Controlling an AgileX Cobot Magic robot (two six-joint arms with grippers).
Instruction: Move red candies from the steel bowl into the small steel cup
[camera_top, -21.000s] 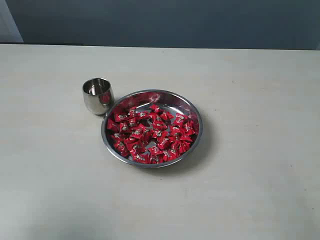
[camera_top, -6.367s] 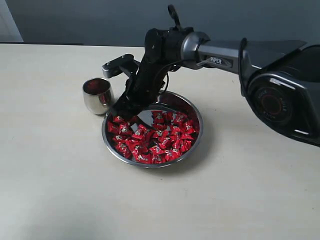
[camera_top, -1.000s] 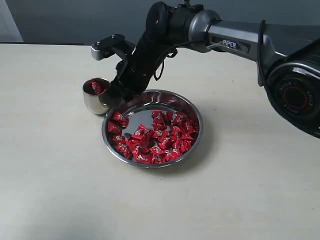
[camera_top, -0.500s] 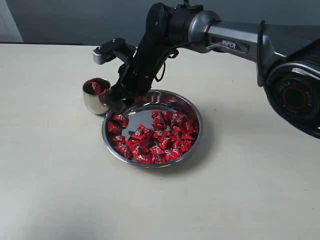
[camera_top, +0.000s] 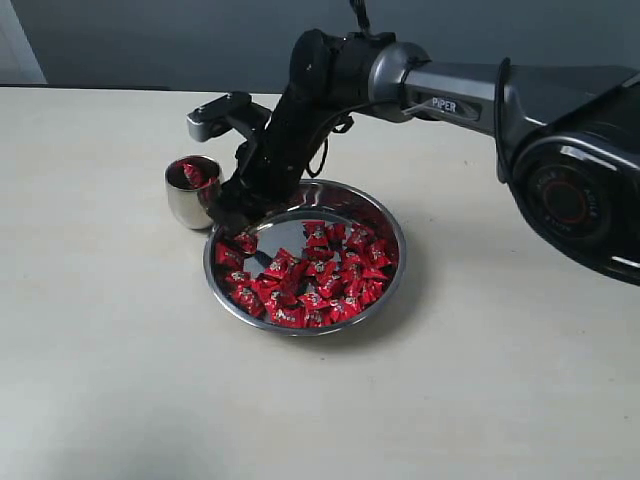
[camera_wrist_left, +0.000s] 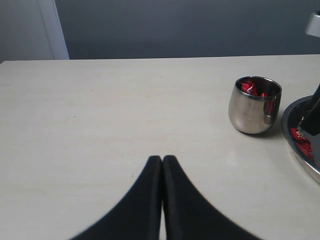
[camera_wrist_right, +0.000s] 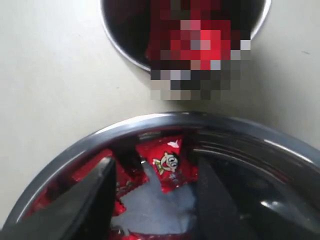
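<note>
The right gripper (camera_wrist_right: 154, 172) stands low over the steel bowl (camera_top: 290, 236) at the bowl's ten o'clock rim, its jaws spread wide and clamping nothing. One red candy (camera_wrist_right: 167, 162) lies on the bowl floor in the gap between the two fingers (camera_wrist_right: 97, 197); whether it touches either finger cannot be told. The remaining red candies (camera_top: 320, 280) lie heaped across the bowl from three round to eight o'clock, leaving bare steel toward eleven. The small steel cup (camera_top: 195, 205) stands upright on the table (camera_top: 120, 350) at ten o'clock from the bowl, just beside its rim, with red wrappers (camera_top: 193, 175) visible inside. The left gripper (camera_wrist_left: 162, 167) hangs above bare table well apart from the cup, its jaws pressed together and holding nothing.
</note>
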